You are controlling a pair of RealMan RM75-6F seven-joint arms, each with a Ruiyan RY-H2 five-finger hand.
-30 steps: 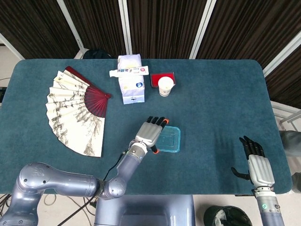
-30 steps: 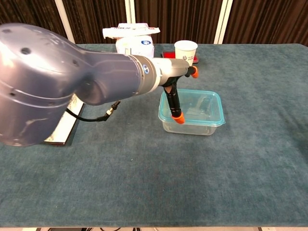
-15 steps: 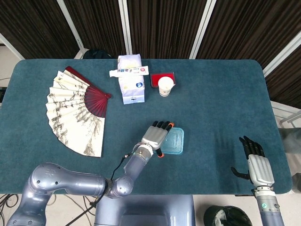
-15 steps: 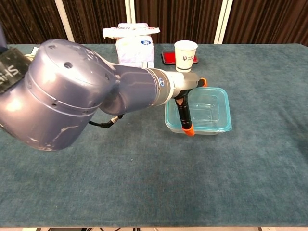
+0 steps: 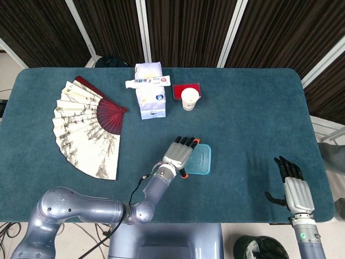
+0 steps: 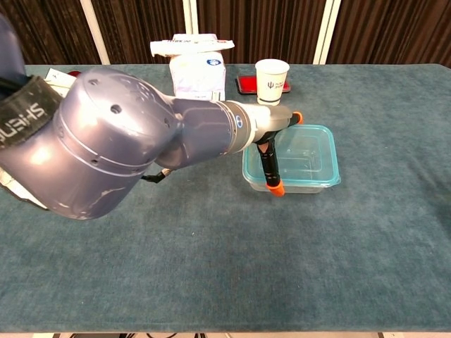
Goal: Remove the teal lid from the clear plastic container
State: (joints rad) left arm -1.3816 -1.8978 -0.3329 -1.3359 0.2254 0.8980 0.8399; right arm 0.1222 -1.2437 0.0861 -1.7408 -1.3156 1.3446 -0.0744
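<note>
The left arm [image 6: 127, 141] hides the fan [image 5: 86, 127] in chest view.

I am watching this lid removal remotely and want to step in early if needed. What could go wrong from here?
1. Only the left hand is at the container, on its near-left edge; the right hand rests far off, open. Pulling the teal lid may lift or slide the whole container.
2. The paper cup stands just behind the container; a slide backward might tip it.
3. The fingers reach down the side wall, so they may slip off the rim.
</note>
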